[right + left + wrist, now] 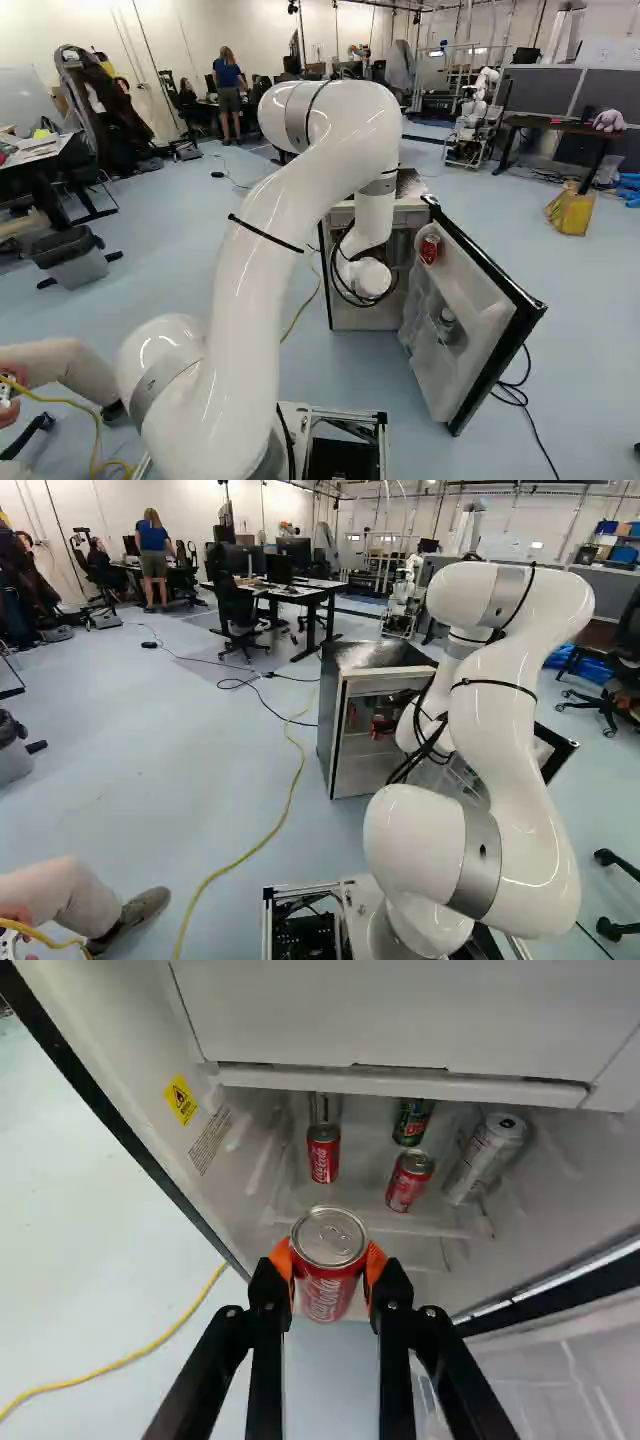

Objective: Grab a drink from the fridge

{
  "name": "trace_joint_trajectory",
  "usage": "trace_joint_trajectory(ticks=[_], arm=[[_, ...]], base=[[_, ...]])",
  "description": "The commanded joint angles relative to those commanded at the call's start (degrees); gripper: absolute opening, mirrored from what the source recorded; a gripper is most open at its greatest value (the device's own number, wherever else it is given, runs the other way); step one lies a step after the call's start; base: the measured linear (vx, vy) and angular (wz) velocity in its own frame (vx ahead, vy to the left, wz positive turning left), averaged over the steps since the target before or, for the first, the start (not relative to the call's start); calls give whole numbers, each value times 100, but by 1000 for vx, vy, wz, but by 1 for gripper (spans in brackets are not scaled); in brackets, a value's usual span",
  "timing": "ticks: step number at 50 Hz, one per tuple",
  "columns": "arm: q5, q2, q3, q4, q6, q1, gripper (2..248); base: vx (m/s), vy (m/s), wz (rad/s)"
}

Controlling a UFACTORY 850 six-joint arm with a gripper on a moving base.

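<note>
1. As the wrist view shows, gripper (pixel 328 1260) clamps can (pixel 325 1295), closed to its width, at fridge (pixel 120 1020) opening; grasp appears complete.
2. Left base view: arm (pixel 505 720) reaches toward fridge.
3. Right base view: door (pixel 478 290) stands open; withdrawal likely remains.

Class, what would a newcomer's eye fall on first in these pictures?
The large white arm strikes first, rising from the foot of both base views. Next, in the wrist view, comes the red can held in the tool, with more cans in the open fridge beyond.
</note>
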Motion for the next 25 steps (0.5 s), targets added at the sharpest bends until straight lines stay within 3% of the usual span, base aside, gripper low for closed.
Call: trace_joint_trajectory(ticks=[25], arm=[[-564, 932, 1001, 465, 0, 27, 90]], base=[[0, 0, 0]])
